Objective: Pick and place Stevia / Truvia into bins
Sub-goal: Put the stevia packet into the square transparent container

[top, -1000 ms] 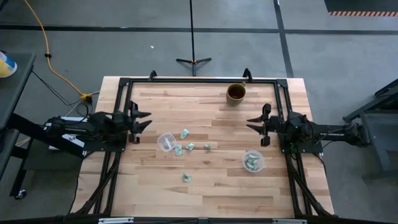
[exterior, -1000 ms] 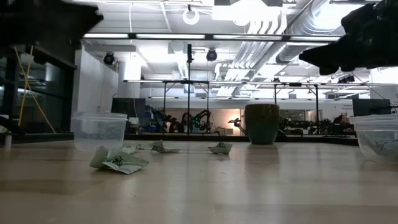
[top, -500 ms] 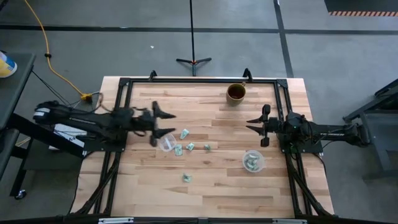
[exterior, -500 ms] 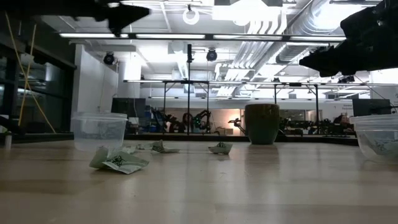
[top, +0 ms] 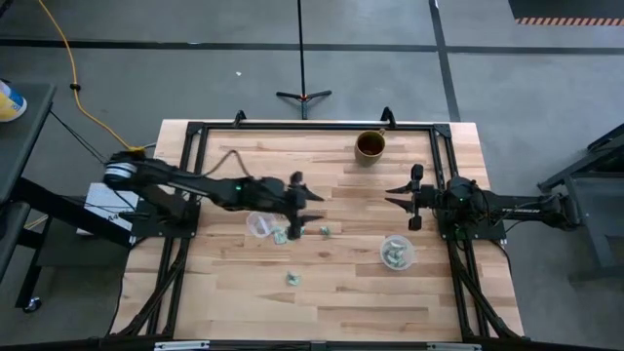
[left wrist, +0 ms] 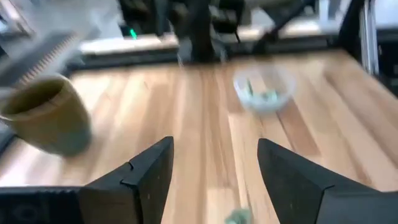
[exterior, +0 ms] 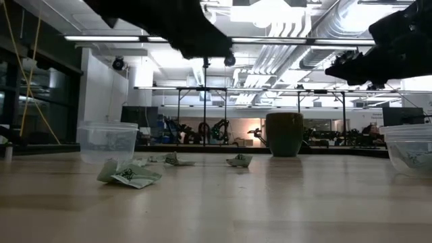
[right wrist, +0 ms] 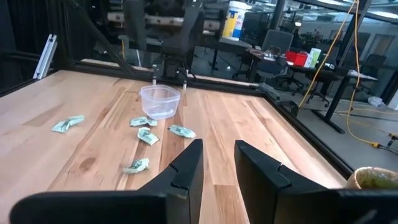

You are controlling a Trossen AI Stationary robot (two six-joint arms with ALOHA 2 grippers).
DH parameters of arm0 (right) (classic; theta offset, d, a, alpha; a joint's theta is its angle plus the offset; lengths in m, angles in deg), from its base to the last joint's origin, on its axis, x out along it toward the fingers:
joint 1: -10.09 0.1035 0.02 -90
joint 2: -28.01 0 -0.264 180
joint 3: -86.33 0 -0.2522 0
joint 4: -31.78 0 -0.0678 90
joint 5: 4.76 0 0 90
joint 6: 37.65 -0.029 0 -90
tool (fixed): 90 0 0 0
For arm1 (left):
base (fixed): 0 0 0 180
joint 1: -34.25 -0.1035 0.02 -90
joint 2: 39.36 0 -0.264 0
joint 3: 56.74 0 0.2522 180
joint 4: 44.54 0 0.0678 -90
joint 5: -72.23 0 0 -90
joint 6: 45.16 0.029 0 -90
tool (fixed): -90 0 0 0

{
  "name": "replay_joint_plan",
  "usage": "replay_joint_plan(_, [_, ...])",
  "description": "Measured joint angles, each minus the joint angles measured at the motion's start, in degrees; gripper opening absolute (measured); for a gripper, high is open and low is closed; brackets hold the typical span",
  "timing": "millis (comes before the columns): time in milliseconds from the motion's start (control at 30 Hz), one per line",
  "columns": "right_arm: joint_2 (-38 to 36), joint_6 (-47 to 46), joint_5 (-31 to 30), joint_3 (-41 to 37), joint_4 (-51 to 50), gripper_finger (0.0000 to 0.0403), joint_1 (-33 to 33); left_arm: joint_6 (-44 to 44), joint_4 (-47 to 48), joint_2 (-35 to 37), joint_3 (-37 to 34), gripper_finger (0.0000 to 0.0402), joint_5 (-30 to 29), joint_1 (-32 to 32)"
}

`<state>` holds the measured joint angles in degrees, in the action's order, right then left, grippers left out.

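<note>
Nearest sachet: one pale green and white paper sachet (top: 292,279) lies alone on the light wooden table (top: 331,302), toward the near edge.
Sachet cluster: three or four more sachets (top: 280,235) lie mid-table, just beside the left clear plastic cup (top: 259,224).
Right clear plastic cup: (top: 397,253) holds several sachets.
Left gripper: (top: 301,206) fingers spread, empty, hovering over the cluster.
Right gripper: (top: 406,199) fingers apart, empty, parked at the table's right side.
Brown opaque cup: (top: 370,145) at the far edge, not a bin.
Handling (judgement): sachets look light, thin, easily crumpled and prone to sliding; pinch across a raised, creased edge, pressing down onto the table.
</note>
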<state>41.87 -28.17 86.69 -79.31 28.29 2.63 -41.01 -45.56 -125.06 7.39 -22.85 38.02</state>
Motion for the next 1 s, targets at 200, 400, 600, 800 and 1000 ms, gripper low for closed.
replay_joint_plan(200, [0.01, -0.01, -0.01, 0.00, -1.56, 0.0083, 0.01, 0.13, 1.82, -8.88, 3.11, 0.0266, 0.53, 0.02])
replay_joint_plan(400, [0.00, -0.01, 0.00, 0.00, -2.57, 0.0083, 0.01, -2.94, 1.17, -15.27, 3.42, 0.0266, 1.19, 0.00])
replay_joint_plan(600, [0.27, 0.00, -0.04, 0.00, -3.40, 0.0083, 0.01, -4.94, -4.36, -20.61, 3.44, 0.0266, 5.12, 0.00])
replay_joint_plan(800, [0.34, -0.01, -2.46, 0.00, -4.02, 0.0083, 0.02, -4.57, -6.67, -24.27, 3.43, 0.0266, 5.77, 0.00])
replay_joint_plan(1000, [0.36, 0.00, -2.73, 0.00, -4.35, 0.0083, 0.02, -4.65, -7.13, -26.04, 3.42, 0.0266, 6.81, 0.00])
